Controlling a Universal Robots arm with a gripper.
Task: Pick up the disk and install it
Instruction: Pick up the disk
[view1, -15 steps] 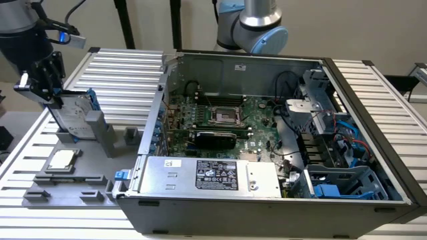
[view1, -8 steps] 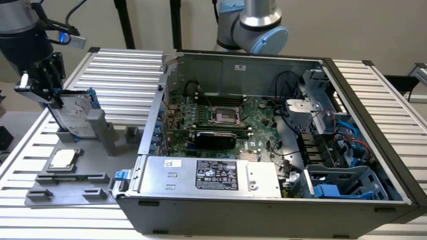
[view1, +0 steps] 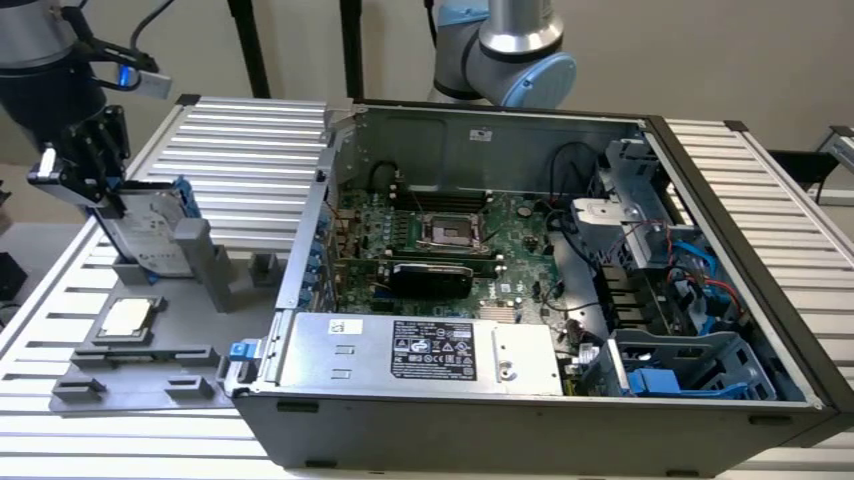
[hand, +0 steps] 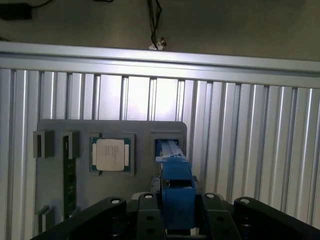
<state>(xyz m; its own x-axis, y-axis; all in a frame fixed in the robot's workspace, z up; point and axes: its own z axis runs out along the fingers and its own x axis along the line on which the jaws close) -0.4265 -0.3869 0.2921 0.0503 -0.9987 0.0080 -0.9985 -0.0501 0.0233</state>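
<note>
One disk (view1: 144, 232), a flat silver-grey drive edged with blue plastic rails, stands on edge in the slotted grey holder (view1: 200, 262) at the exterior view's left, upright so that its top edge is free to be taken. My hand (view1: 88, 185) is clenched on that top edge, black fingers (hand: 148, 218) pressed to either side of the blue rail. Beneath lies the ribbed aluminium counter (view1: 254, 130), and the open steel computer case (view1: 534, 135) sits well apart.

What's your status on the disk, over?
Gripper closed on the disk, blue rail between the fingers. Disk upright in grey stand, outside the open case. CPU chip beside it, clear of the grip.
</note>
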